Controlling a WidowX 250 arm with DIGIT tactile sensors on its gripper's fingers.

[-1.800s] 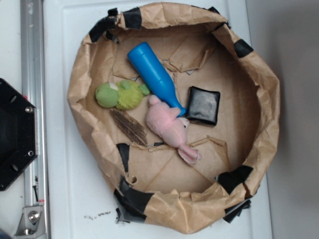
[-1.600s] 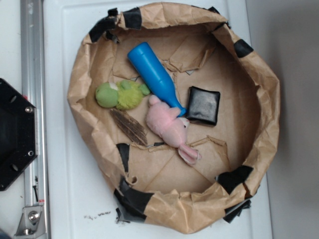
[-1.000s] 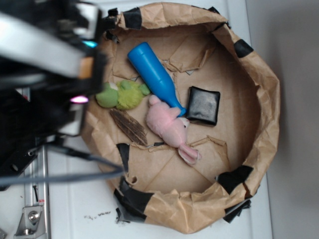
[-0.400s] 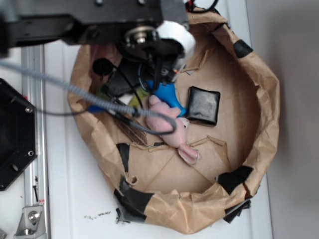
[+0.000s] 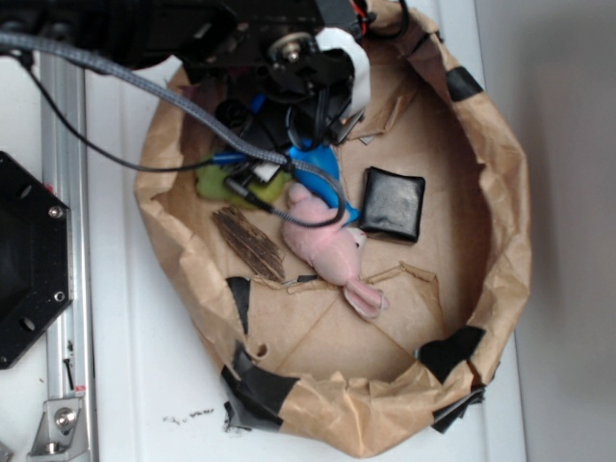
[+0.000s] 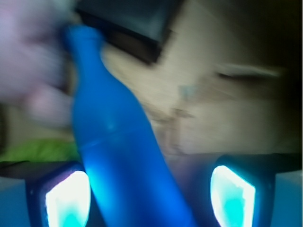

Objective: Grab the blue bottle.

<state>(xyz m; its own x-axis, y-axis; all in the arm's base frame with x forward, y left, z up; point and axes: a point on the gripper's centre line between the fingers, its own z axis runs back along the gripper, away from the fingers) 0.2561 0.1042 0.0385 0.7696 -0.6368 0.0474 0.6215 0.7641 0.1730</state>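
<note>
The blue bottle (image 6: 118, 142) lies on the brown paper with its narrow neck pointing away from me. In the wrist view its wide body runs between my two fingers, close against the left pad (image 6: 66, 198), with a gap to the right pad (image 6: 232, 194). My gripper (image 6: 149, 198) is open around it. In the exterior view my arm (image 5: 289, 48) covers most of the bottle. Only the neck end of the bottle (image 5: 320, 175) shows, next to the pink plush toy (image 5: 322, 245).
All things lie in a crumpled brown paper bowl (image 5: 500, 241) with black tape patches. A green plush (image 5: 217, 178) lies left of the bottle, a black square pad (image 5: 393, 204) right of it, a brown strip (image 5: 248, 243) below. A black base (image 5: 24, 260) and a metal rail (image 5: 63, 115) are at the left.
My arm has swung in from the left over the bowl and come down astride the bottle. The bottle and toys have not moved.
</note>
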